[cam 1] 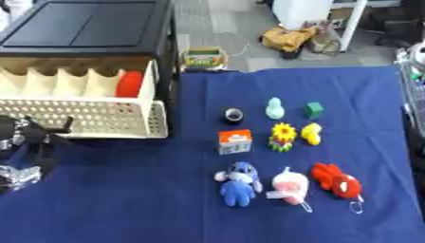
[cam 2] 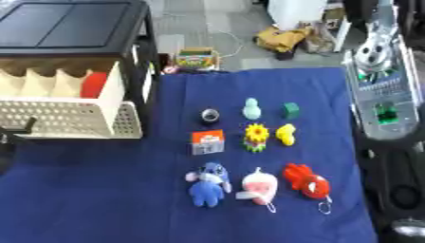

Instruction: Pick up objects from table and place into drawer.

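Observation:
The white drawer stands pulled out of the black cabinet at upper left, with a red object in its right compartment. On the blue cloth lie a black tape roll, a mint figure, a green cube, an orange-and-white box, a sunflower toy, a yellow duck, a blue plush, a pink-and-white plush and a red plush. My left hand hangs open at lower left, just before the drawer's front and holding nothing. My right arm runs down the right edge; its dark hand end is beside the cloth, apart from the toys.
The blue cloth covers the table to its front edge. Behind the table on the floor sit a small colourful box and a yellow bundle. A white post stands at the back right.

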